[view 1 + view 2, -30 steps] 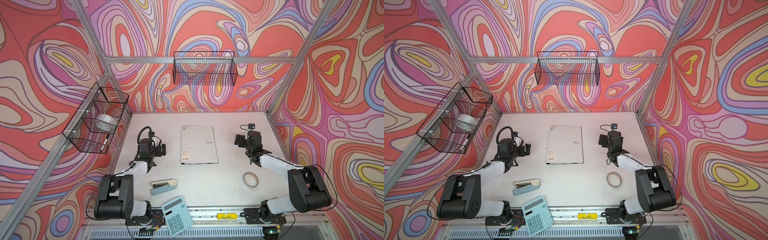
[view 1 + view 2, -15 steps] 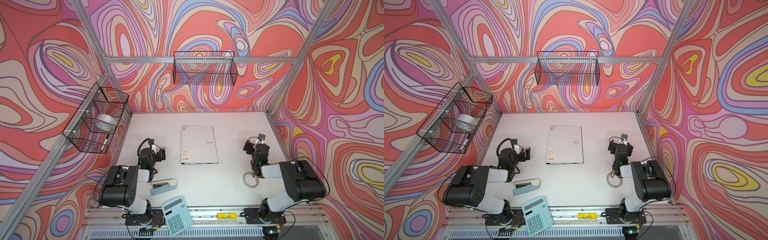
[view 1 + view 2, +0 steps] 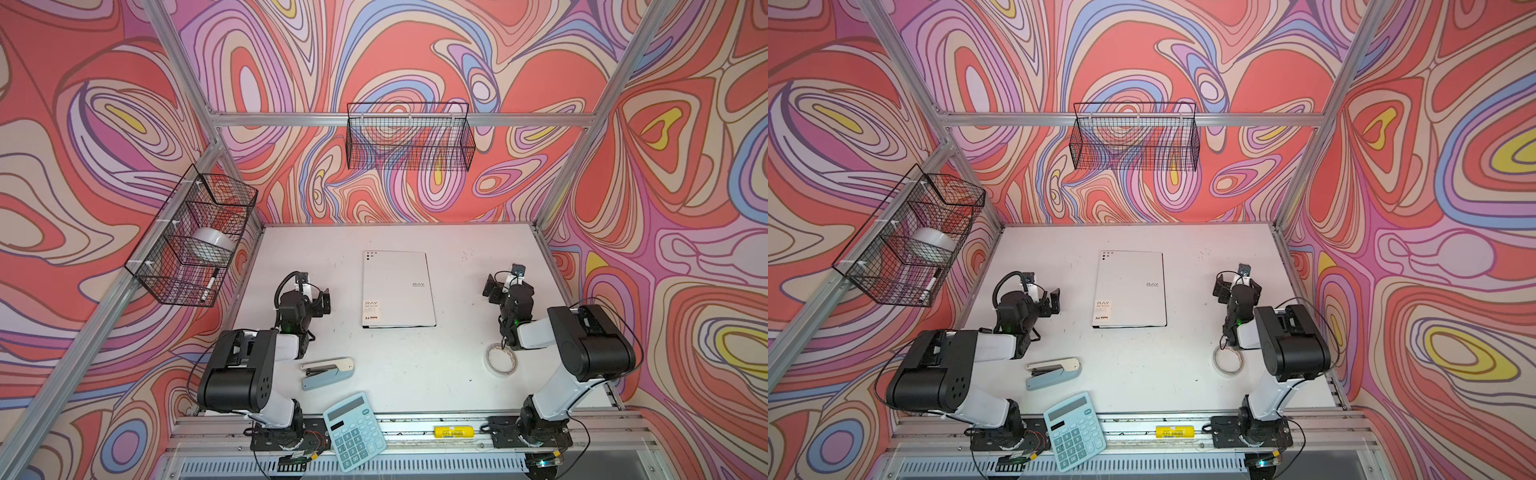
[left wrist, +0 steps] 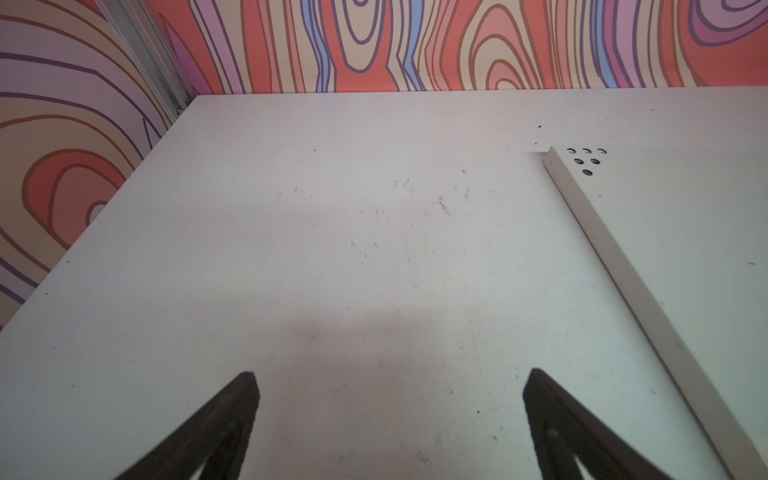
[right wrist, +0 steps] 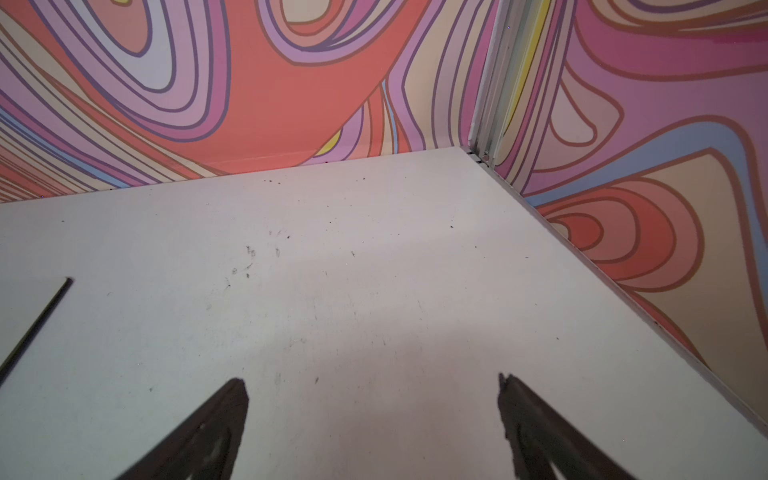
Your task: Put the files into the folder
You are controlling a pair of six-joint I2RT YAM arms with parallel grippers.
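Swirl-patterned red, pink and lilac walls are enclosing a scuffed white tabletop (image 3: 415,386). The thin white-grey folder with the RAY logo (image 3: 399,289) is lying closed and flat at the tabletop's middle, spine toward the left edge. No loose printed sheets are showing, so I cannot tell whether the files are inside it. The left pincer (image 4: 390,386) is gaping empty near the spine, and the right pincer (image 5: 374,390) is gaping empty toward the right edge. The filing is looking either finished or unstarted; any next move is calling for lifting the cover. A grey-blue stapler (image 3: 328,370), a clear tape ring (image 3: 501,359) and a teal calculator (image 3: 355,432) are lying toward the near edge.
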